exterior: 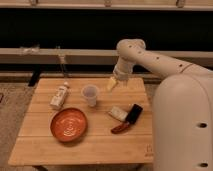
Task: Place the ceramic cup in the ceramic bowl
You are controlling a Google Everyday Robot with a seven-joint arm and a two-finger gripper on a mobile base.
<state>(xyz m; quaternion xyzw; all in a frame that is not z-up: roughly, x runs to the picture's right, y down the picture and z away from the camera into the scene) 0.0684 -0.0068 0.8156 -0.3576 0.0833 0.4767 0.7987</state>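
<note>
One cup [90, 95], upright: I judged it stiff, slick, breakable; best taken across the rim. My gripper [112, 84] hung just right of it, not touching; it was partly open.

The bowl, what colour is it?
Bowl is orange-red, lighter rings, camera view; pincer hangs right of cup.

One bench [100, 147]. Six items on it:
- ceramic cup [90, 95]: 1
- ceramic bowl [68, 124]: 1
- white bottle [59, 96]: 1
- black object [134, 113]: 1
- pale packet [118, 113]: 1
- dark red object [121, 128]: 1

One arm [150, 57] with one tool [112, 83], above the bench's far edge, right of the cup.
</note>
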